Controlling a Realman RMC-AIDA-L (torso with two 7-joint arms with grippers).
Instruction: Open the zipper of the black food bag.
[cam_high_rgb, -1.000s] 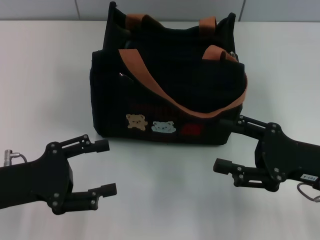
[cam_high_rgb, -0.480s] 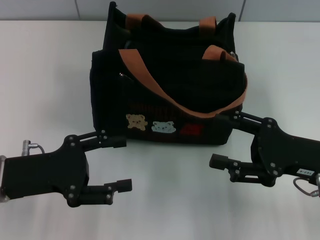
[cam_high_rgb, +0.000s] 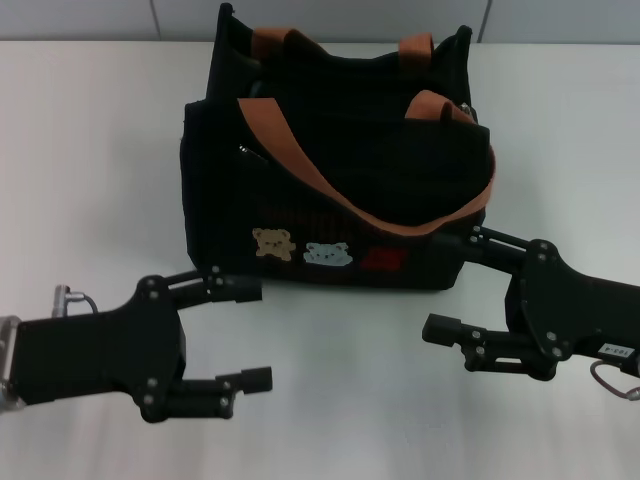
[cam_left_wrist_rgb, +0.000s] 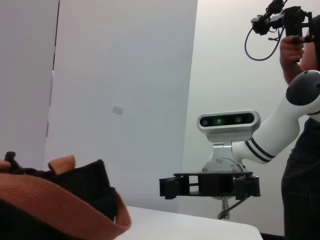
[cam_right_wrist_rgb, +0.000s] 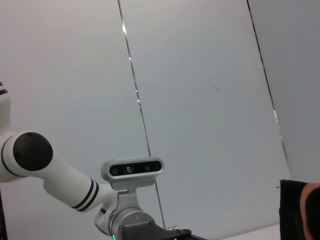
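Both the left gripper (cam_high_rgb: 250, 335) and right gripper (cam_high_rgb: 452, 285) hang spread wide near the table's front edge, flanking the black food bag (cam_high_rgb: 330, 170), likely to brace it.

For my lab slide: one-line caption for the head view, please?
Two open black grippers, left and right, flank a boxy black fabric food bag with tan-brown handles on a white table.

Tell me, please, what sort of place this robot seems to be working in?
Probably a robotics lab or data-collection room. The black food bag sits alone on a plain white table before bare pale wall panels, and the left wrist view shows a person standing beside the robot, holding a cabled device.
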